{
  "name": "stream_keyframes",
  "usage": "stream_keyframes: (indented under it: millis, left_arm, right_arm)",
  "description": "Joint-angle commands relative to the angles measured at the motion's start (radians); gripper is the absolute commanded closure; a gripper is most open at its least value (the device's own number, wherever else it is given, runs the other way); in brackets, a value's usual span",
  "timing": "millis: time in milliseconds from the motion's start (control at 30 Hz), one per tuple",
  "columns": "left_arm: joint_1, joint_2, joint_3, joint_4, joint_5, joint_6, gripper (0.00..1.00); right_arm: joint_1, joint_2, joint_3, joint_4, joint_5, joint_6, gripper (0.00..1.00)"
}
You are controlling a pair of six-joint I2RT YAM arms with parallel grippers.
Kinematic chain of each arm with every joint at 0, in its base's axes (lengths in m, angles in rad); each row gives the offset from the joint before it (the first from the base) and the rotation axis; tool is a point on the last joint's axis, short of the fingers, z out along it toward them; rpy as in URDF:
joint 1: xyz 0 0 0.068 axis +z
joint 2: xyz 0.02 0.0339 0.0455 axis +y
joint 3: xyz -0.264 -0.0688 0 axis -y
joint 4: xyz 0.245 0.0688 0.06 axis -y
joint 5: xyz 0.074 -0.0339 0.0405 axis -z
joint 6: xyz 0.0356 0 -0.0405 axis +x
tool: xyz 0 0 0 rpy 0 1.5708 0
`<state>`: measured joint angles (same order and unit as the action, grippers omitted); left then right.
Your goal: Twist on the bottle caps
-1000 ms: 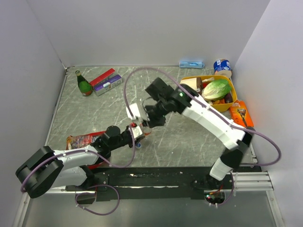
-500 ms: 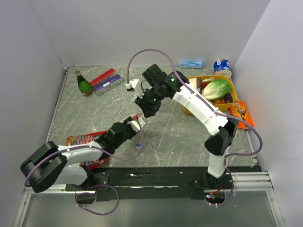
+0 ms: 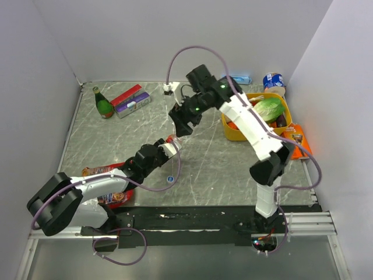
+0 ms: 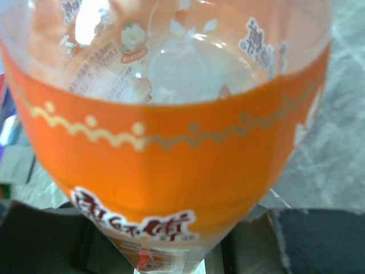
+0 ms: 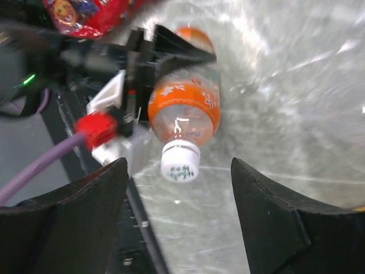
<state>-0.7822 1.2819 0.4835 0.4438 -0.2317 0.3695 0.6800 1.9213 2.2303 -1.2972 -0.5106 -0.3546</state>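
Whitish cap [image 5: 181,161] was judged seated on bottle [image 5: 185,108], which was clamped by left gripper [image 3: 169,147]; right gripper [image 3: 178,127] was spread, empty; blue cap [image 3: 170,179] was not yet fitted.

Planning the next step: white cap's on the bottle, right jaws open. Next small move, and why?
Probably have the left gripper lower the bottle and stand it on the table. The white cap sits on its neck and the right gripper hangs open, clear of it. How tight the cap is cannot be told. The blue cap lies loose on the table.
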Motion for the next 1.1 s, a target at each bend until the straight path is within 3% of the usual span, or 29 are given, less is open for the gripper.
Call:
stream_keyframes:
  millis: [0,133,200,300,733,933,1067]
  left_arm:
    - [0.034,-0.071,0.038,-0.112,0.294,0.008,0.99]
    - [0.089,-0.147,0.012,-0.174,0.559,0.077,0.99]
    - [0.100,-0.180,0.018,-0.220,0.635,0.101,0.99]
    - [0.101,-0.200,0.036,-0.251,0.719,0.118,0.99]
    - [0.100,-0.200,0.079,-0.333,0.781,0.224,0.99]
    - [0.101,-0.197,0.083,-0.304,0.773,0.206,0.99]
    - [0.101,-0.194,0.081,-0.300,0.770,0.206,0.99]
  right_arm:
    - [-0.007,-0.220,-0.097,0.056,-0.066,-0.258,0.21]
    - [0.012,-0.535,-0.461,0.194,-0.114,-0.693,0.24]
    - [0.076,-0.620,-0.646,0.254,-0.059,-0.800,0.26]
    - [0.142,-0.715,-0.786,0.370,0.006,-0.905,0.26]
    - [0.230,-0.621,-0.730,0.352,-0.022,-0.955,0.33]
    - [0.230,-0.582,-0.701,0.311,-0.028,-0.972,0.42]
    - [0.230,-0.564,-0.681,0.291,-0.040,-0.966,0.58]
